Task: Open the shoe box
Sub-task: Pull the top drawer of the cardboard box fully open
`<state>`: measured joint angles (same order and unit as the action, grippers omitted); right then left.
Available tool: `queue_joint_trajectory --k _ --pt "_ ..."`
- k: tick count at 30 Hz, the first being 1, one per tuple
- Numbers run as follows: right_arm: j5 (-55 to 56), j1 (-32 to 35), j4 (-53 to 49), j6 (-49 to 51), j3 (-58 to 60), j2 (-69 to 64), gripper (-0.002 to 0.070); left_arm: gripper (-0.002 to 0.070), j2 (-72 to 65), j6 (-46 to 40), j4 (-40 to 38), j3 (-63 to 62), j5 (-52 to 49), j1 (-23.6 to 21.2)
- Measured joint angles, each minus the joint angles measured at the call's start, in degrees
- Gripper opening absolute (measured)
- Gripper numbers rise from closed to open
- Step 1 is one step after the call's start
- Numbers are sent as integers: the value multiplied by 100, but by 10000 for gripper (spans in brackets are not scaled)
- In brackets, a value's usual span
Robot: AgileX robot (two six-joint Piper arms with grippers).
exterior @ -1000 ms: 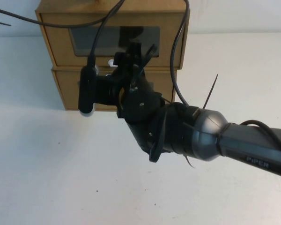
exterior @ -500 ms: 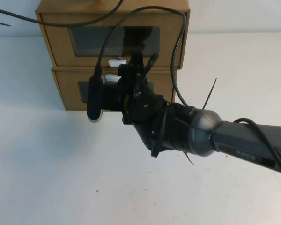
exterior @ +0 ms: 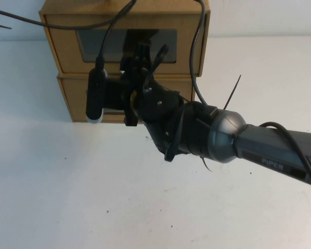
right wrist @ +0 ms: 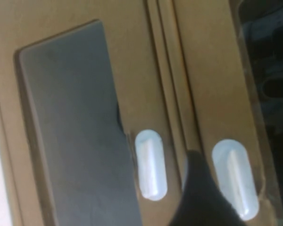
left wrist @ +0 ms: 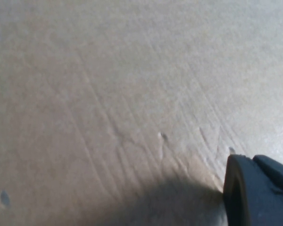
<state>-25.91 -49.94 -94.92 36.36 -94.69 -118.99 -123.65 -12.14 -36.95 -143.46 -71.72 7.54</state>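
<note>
Stacked brown cardboard shoe boxes at far edge of white counter, fronts partly hidden by right hand. It stands closed before white oval pull tabs, contact unclear; left hand close against cardboard, state unclear.

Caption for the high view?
Right gripper, fingers closed, at the stacked shoe boxes' front; left gripper off-frame, close over a tan surface.

White table, few dark specks; pale wall behind.
</note>
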Motion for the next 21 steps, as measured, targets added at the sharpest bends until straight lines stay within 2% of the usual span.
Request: queue_joint_trajectory --k 13,21 --pt "83 204 0 87 -256 -243 337 -5 0 -37 0 0 0 0" --pt "47 217 1 107 -432 -354 258 -5 0 -110 0 0 0 0"
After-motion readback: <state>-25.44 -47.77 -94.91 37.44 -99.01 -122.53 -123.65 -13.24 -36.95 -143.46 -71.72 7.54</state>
